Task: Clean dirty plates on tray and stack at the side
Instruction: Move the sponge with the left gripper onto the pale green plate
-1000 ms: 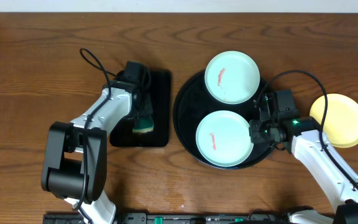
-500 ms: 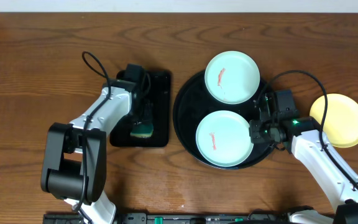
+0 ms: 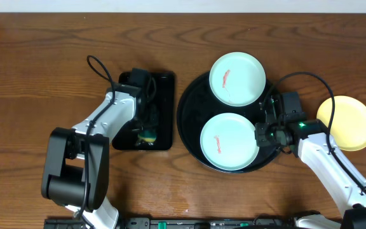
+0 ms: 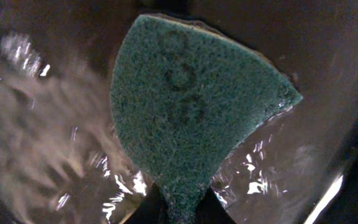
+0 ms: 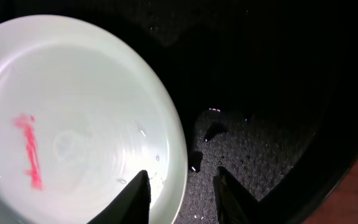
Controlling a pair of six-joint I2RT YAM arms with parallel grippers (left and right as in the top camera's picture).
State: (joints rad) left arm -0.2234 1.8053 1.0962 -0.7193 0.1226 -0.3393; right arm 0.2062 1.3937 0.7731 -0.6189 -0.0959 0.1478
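Two pale mint plates, each with a red smear, lie on the round black tray (image 3: 189, 95): one at the back (image 3: 236, 78), one at the front (image 3: 228, 141). A pale yellow plate (image 3: 346, 123) sits on the table to the right. My right gripper (image 3: 261, 135) is open at the front plate's right edge. In the right wrist view its fingers (image 5: 138, 196) straddle the plate (image 5: 73, 118) rim, one over the plate, the other over the tray (image 5: 260, 143). My left gripper (image 3: 146, 129) is shut on a green sponge (image 4: 191, 99), pinching its narrow end.
The sponge (image 3: 148, 135) hangs over a smaller rectangular black tray (image 3: 164, 95) left of the round one; its floor looks wet and shiny in the left wrist view. Black cables loop off both arms. Bare wooden table surrounds both trays.
The left gripper and the green sponge have shifted slightly toward the near end of the rectangular tray. The right arm and the plates have not moved.
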